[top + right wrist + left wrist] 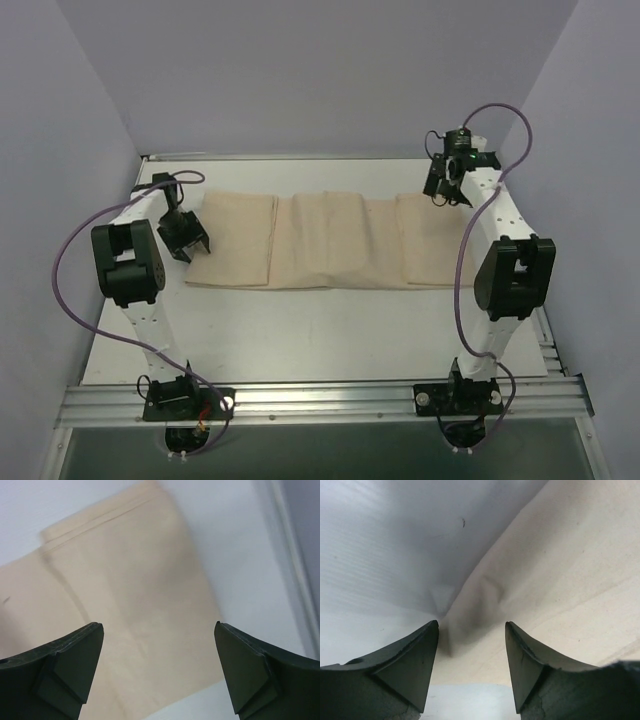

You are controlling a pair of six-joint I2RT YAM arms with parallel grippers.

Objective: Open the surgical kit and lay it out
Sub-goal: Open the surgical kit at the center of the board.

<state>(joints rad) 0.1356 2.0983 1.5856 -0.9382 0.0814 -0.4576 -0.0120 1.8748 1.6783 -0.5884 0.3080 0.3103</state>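
Note:
The tan cloth wrap (330, 240) lies across the white table as a long band, with a flap spread to each side and a raised, creased middle. My left gripper (190, 240) is open and empty, low at the wrap's left edge; the left wrist view shows the cloth's lifted corner (485, 600) just ahead of my fingers (415, 660). My right gripper (443, 190) is open and empty above the wrap's right flap (135, 610), which lies flat under it. The steel tray and the instruments are hidden or out of view.
Grey walls close the table on the left, the back and the right. A metal rail (320, 400) runs along the near edge with both arm bases on it. Purple cables (70, 250) loop beside each arm.

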